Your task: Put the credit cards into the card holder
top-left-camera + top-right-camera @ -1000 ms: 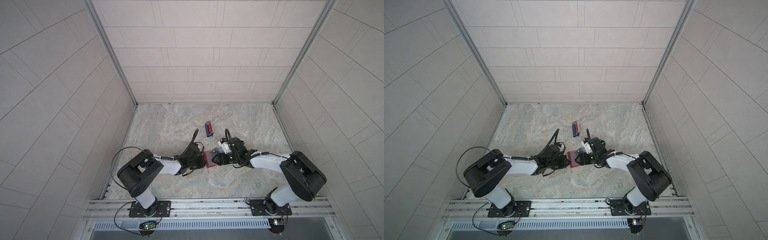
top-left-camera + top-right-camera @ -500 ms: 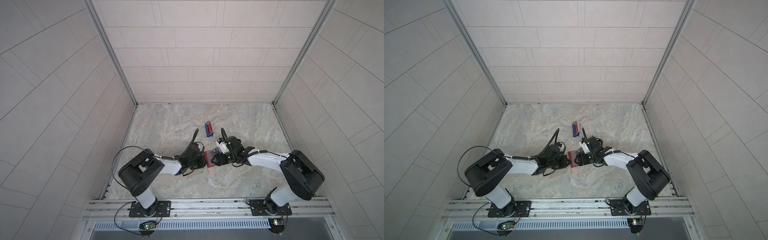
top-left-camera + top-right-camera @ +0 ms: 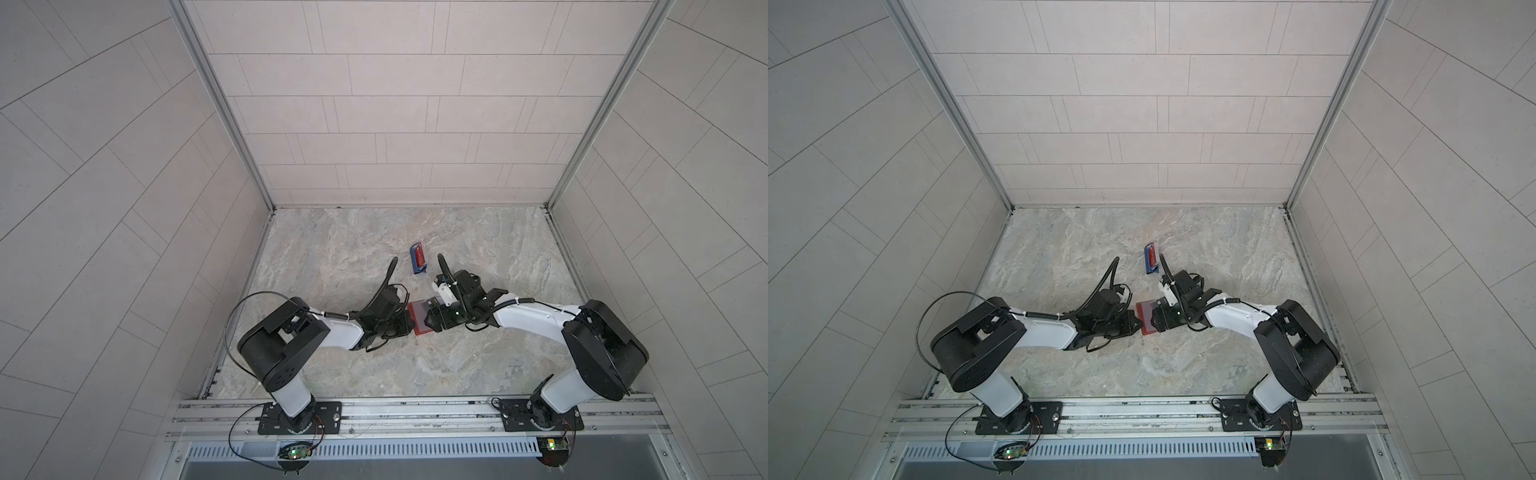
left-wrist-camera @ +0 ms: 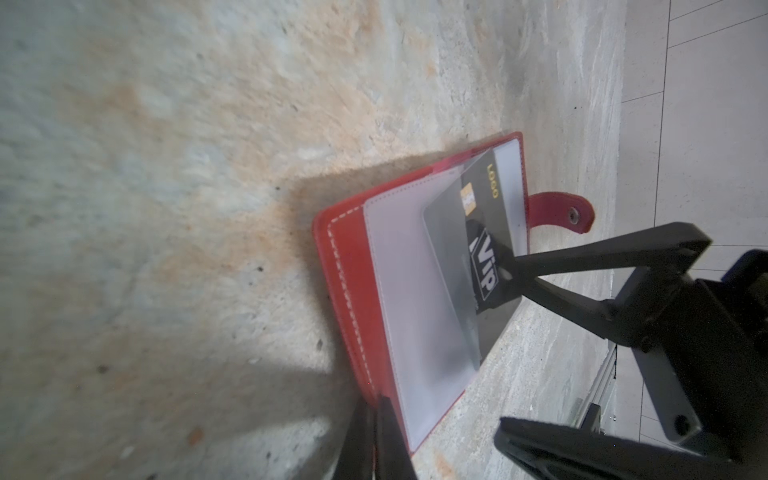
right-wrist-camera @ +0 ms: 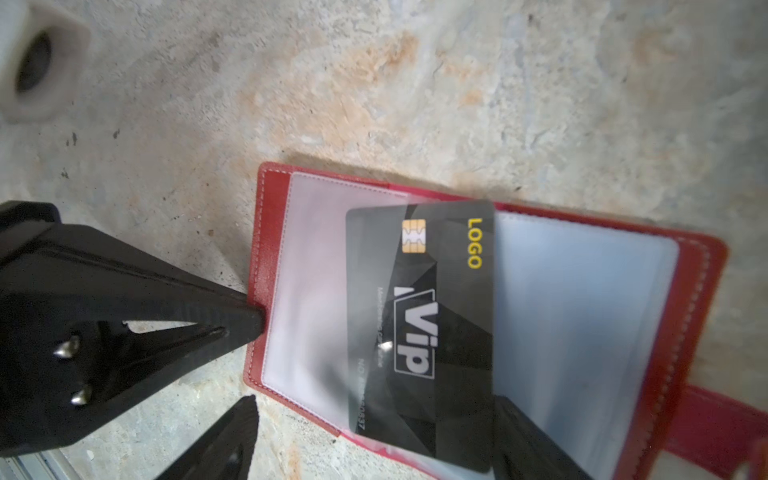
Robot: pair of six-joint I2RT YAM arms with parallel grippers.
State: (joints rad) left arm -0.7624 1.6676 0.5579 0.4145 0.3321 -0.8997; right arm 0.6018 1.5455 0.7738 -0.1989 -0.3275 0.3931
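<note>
At the card holder (image 5: 272, 232), black card (image 5: 436, 291) lettering reads only from wrist views.

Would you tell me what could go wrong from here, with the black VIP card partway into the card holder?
1. The black VIP card is only partly in the clear sleeve. A finger of the open right gripper appears to touch it, so retreating might drag it out.
2. The shut left gripper pinches only the edge of the card holder, so a push could pivot it.

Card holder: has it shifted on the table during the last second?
No. In both top views the card holder stays put, just as far in front of the blue stand.
</note>
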